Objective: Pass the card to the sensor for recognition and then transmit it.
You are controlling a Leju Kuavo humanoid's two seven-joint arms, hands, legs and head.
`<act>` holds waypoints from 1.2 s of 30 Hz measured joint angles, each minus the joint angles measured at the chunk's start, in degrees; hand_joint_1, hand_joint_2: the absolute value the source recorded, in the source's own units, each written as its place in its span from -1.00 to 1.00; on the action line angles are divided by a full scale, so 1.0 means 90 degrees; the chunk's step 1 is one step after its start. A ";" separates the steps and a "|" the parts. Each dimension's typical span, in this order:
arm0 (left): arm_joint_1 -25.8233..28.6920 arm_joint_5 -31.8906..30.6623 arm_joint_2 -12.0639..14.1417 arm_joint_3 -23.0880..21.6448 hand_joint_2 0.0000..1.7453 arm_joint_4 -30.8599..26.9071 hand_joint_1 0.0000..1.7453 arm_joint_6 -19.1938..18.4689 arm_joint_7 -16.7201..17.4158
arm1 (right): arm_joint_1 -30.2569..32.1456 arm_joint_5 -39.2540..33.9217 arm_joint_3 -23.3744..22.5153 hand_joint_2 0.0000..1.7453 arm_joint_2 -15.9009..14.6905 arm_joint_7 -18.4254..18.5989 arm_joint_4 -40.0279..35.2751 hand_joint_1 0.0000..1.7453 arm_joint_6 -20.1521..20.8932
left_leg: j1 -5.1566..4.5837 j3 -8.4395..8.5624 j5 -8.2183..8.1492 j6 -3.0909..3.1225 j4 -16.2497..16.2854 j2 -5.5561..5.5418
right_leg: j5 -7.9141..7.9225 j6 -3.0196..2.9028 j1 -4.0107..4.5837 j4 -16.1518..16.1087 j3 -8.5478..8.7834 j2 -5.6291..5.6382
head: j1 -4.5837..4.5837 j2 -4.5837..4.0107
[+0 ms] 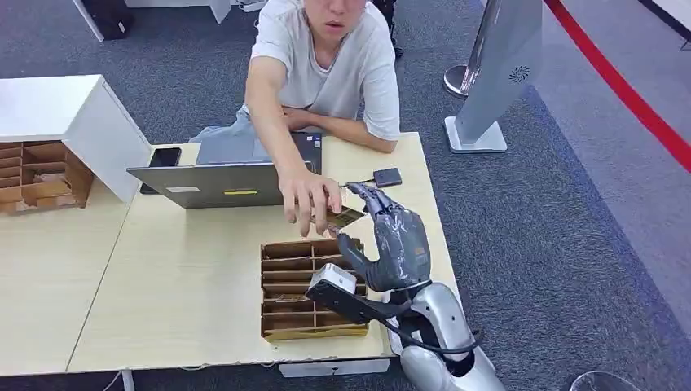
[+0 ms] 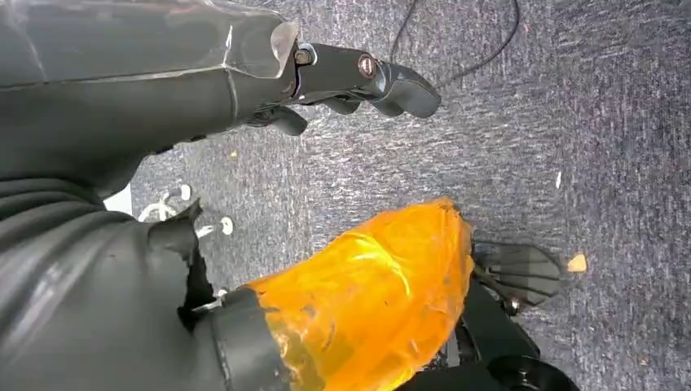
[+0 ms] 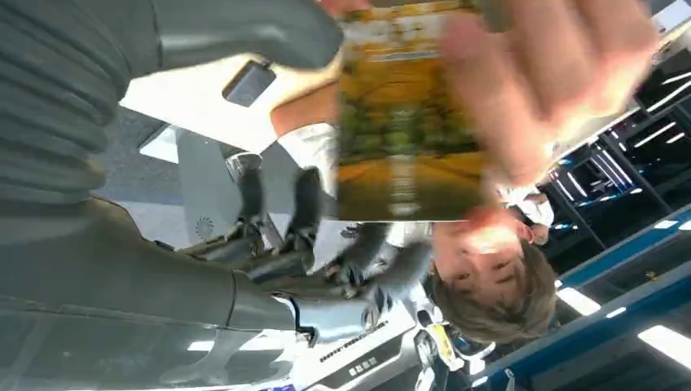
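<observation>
A yellow-green card [image 1: 345, 217] hangs over the table, pinched in the hand [image 1: 308, 198] of the person sitting across from me. My right hand [image 1: 393, 241] is raised just to the right of it, fingers spread and upright, and its fingertips stop short of the card's edge. The right wrist view shows the card [image 3: 407, 122] blurred, with the person's fingers over it and my thumb [image 3: 244, 32] beside it. The small dark card sensor [image 1: 387, 177] lies on the table behind my hand. My left hand [image 2: 358, 77] hangs over the carpet, holding nothing.
A brown slotted card box [image 1: 300, 287] sits on the table below my right hand. A grey laptop [image 1: 213, 184] and a black phone [image 1: 163, 158] lie at the far side. A white cabinet [image 1: 57, 114] with a wooden organiser stands left. A grey sign stand [image 1: 497, 73] is at the right.
</observation>
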 joint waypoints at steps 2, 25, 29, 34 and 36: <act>-0.0002 0.0000 0.0002 -0.0002 -1.00 0.0002 -1.00 0.0000 0.0000 | -0.0007 0.0000 0.0010 1.00 0.0002 0.0000 0.0010 -1.00 0.0000 | 0.0000 0.0000 0.0000 0.0000 0.0000 0.0000 | 0.0000 0.0000 0.0000 0.0000 0.0000 0.0000 | 0.0000 0.0000; 0.0005 0.0095 0.0019 0.0000 -1.00 0.0002 -1.00 0.0000 -0.0002 | 0.0138 -0.0095 0.0083 -1.00 0.0000 -0.0117 -0.0134 -1.00 -0.0122 | 0.0000 0.0000 0.0000 0.0000 0.0000 0.0000 | 0.0000 0.0000 0.0000 0.0000 -0.0002 0.0000 | 0.0000 0.0000; 0.0017 0.0148 0.0019 0.0000 -1.00 0.0002 -1.00 -0.0002 -0.0002 | 0.0361 -0.0124 0.0097 -1.00 0.0000 -0.0185 -0.0345 -1.00 -0.0211 | 0.0000 -0.0001 -0.0001 0.0000 0.0000 0.0001 | -0.0001 0.0000 0.0000 0.0000 -0.0003 0.0000 | 0.0000 0.0000; 0.0042 0.0204 0.0012 0.0000 -1.00 0.0002 -1.00 -0.0024 -0.0002 | 0.0595 -0.0332 0.0109 -1.00 -0.0041 -0.0420 -0.0643 -1.00 -0.0413 | 0.0000 -0.0001 -0.0001 0.0000 0.0000 0.0001 | -0.0001 0.0000 0.0000 -0.0001 -0.0003 0.0001 | 0.0000 0.0000; 0.0064 0.0223 -0.0002 0.0002 -1.00 0.0002 -1.00 -0.0049 -0.0002 | 0.0688 -0.0435 0.0109 -1.00 -0.0066 -0.0520 -0.0736 -1.00 -0.0483 | 0.0000 0.0000 -0.0001 0.0000 0.0000 0.0001 | -0.0001 0.0000 0.0000 -0.0001 -0.0003 0.0001 | 0.0000 0.0000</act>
